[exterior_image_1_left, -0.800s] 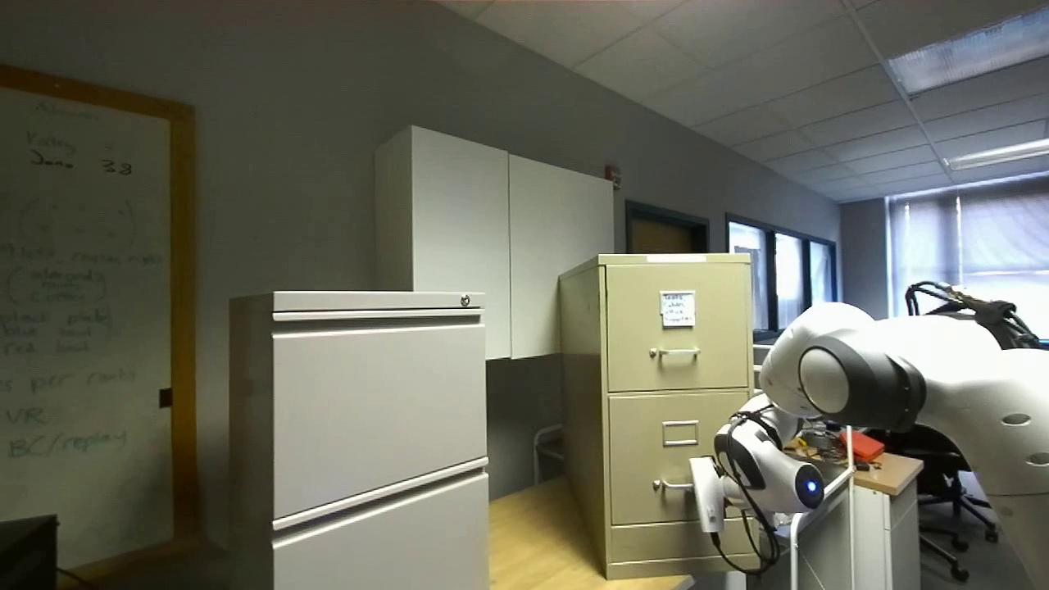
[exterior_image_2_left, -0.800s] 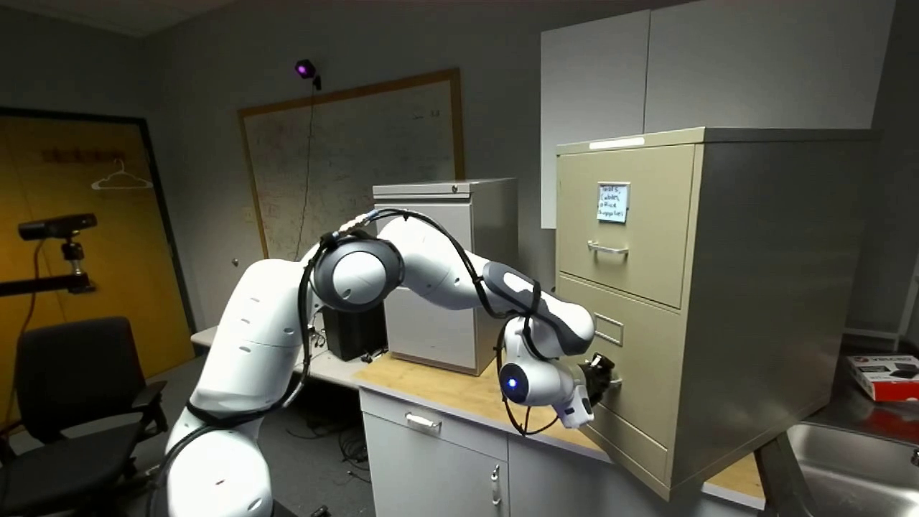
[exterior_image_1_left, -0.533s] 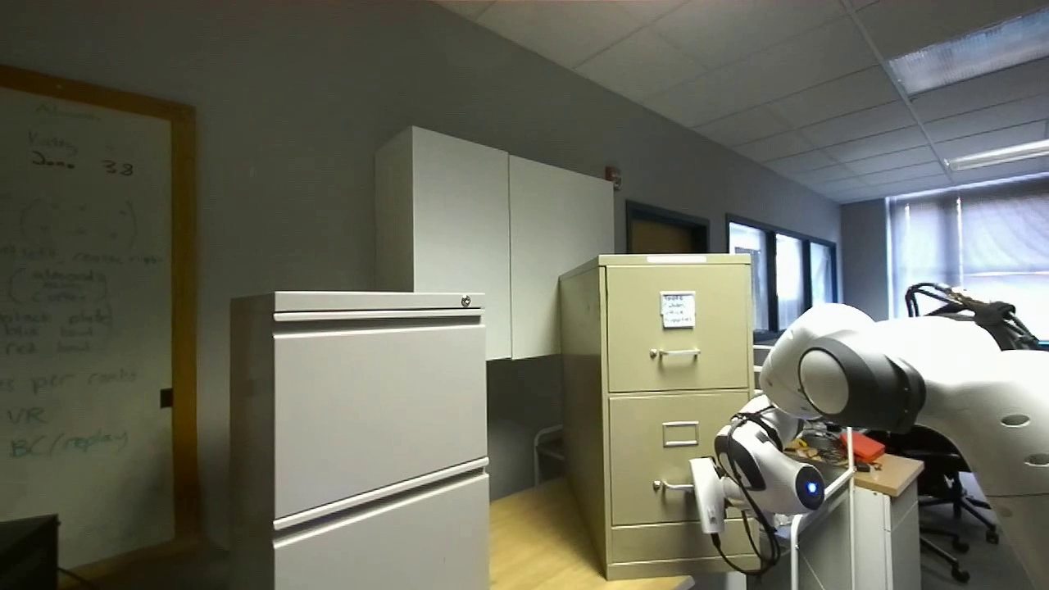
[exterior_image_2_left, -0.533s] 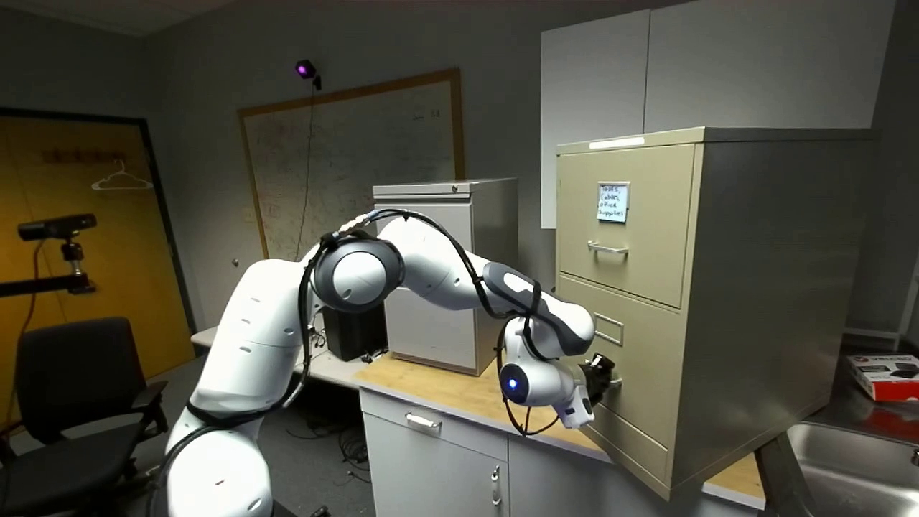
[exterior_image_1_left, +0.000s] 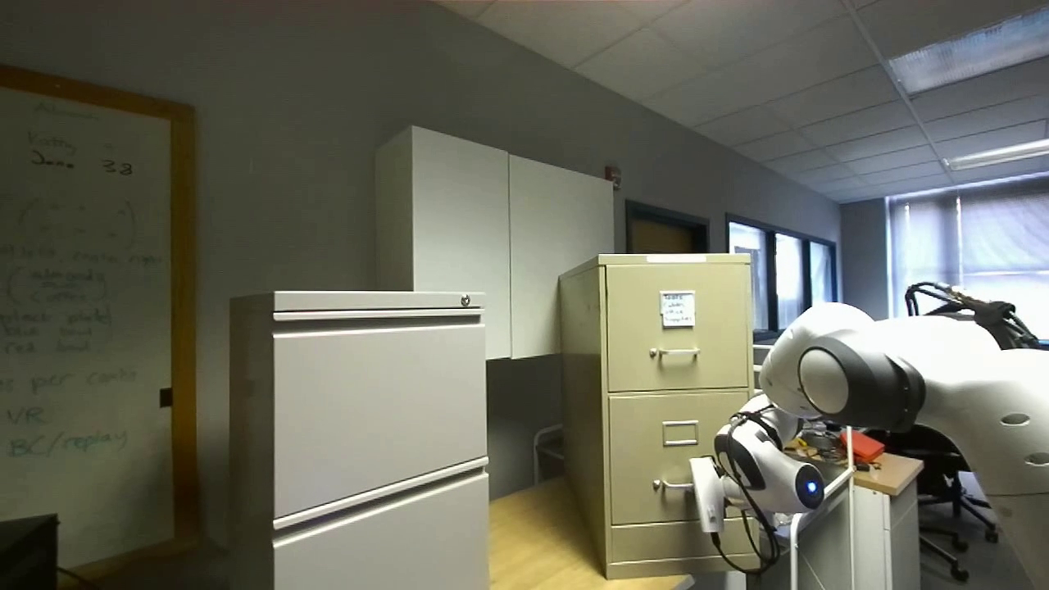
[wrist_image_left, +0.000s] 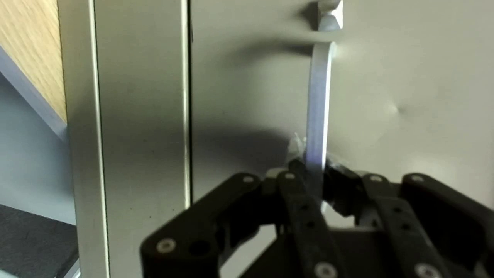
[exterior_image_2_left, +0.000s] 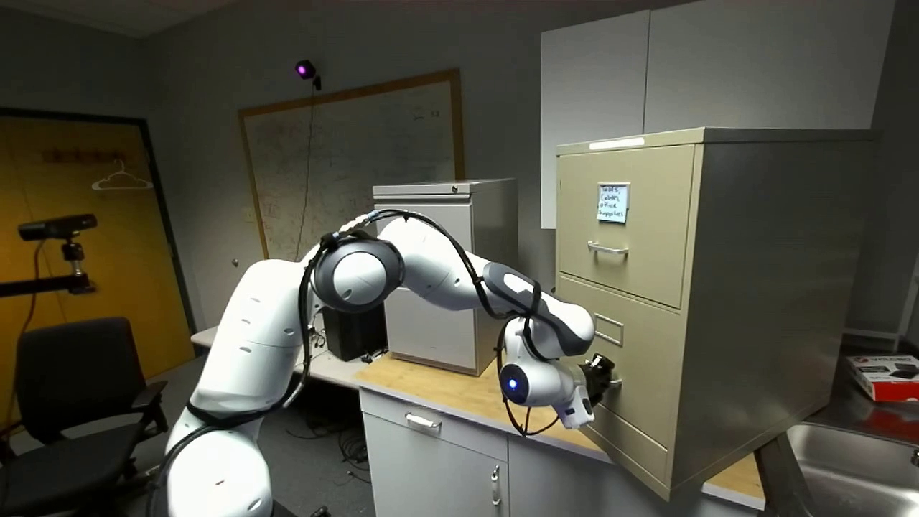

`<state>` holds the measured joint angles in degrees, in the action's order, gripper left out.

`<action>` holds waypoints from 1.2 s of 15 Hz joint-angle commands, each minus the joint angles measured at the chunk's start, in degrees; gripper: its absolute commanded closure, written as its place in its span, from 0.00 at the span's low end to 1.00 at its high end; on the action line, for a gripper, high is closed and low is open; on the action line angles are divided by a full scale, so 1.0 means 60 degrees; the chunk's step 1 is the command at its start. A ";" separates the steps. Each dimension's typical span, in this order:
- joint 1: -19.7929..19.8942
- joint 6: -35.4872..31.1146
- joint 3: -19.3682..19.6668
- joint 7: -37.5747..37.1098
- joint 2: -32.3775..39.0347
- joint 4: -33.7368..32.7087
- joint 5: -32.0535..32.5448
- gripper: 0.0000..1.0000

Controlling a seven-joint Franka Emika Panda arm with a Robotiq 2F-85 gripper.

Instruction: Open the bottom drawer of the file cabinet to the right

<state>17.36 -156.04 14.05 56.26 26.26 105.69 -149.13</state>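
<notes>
So, bottom drawer [exterior_image_1_left: 643, 460]: closed, its front level with that of the top drawer [exterior_image_1_left: 635, 336], low in the beige file cabinet [exterior_image_2_left: 768, 287]; both exterior views show it so.
handle [wrist_image_left: 319, 96]: the pale bar on that drawer's front.
gripper [wrist_image_left: 317, 170]: clamped on the handle, pressing the bar from both sides, nearer the end away from the small metal catch [wrist_image_left: 330, 17].
robot arm [exterior_image_2_left: 441, 269]: reaching down to the drawer in the same pose as a moment ago; in both exterior views nothing has visibly shifted, neither arm nor cabinet nor drawer.
lower seam [wrist_image_left: 186, 100]: a thin line in the wrist view, no sign there of the front coming away.
stillness: I take it to mean the grasp is made and the opening has yet to begin, or that the pull is meeting resistance; which, I cannot tell.
catch: the gripper leaves it alone; if it latches the drawer, a plain pull may well stall.
countertop [exterior_image_2_left: 445, 384]: it bears the cabinet, whose front corner appears to jut past the edge, so a hard tug could drag or tip it.
next pull: probably best straight out, slow, grip kept firm.
</notes>
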 commanded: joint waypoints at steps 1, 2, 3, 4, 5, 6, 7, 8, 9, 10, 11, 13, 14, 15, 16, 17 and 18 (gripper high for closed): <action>0.0112 0.0055 -0.0740 -0.0775 -0.1371 0.1910 0.1513 0.95; 0.0097 0.0070 -0.0730 -0.0734 -0.1335 0.1910 0.1464 0.95; 0.0111 0.0266 -0.0773 -0.0920 -0.1365 0.2044 0.1775 0.94; 0.0242 0.0529 -0.0842 -0.1230 -0.1351 0.2142 0.2232 0.94; 0.0405 0.0862 -0.0898 -0.1493 -0.1355 0.2276 0.2623 0.94; 0.0564 0.1204 -0.0938 -0.1754 -0.1438 0.2482 0.2992 0.94; 0.0696 0.1491 -0.0953 -0.2002 -0.1554 0.2701 0.3364 0.94; 0.0806 0.1782 -0.0946 -0.2223 -0.1696 0.2948 0.3710 0.94; 0.0235 0.2288 -0.0174 -0.2684 -0.1796 0.3220 0.4088 0.94; 0.0290 0.2680 -0.0079 -0.2873 -0.1941 0.3491 0.4415 0.94; 0.0300 0.3099 0.0078 -0.3046 -0.2089 0.3780 0.4736 0.95; 0.0351 0.3918 0.0351 -0.3298 -0.2420 0.4380 0.5348 0.95; 0.0396 0.4333 0.0474 -0.3362 -0.2583 0.4688 0.5627 0.95; 0.0440 0.4751 0.0597 -0.3422 -0.2775 0.5032 0.5936 0.95; 0.0490 0.5184 0.0720 -0.3428 -0.2963 0.5380 0.6217 0.95; 0.0535 0.5596 0.0839 -0.3428 -0.3163 0.5745 0.6510 0.95; 0.0588 0.6021 0.0967 -0.3411 -0.3368 0.6122 0.6833 0.95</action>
<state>21.59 -125.92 18.59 36.40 12.47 131.11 -114.83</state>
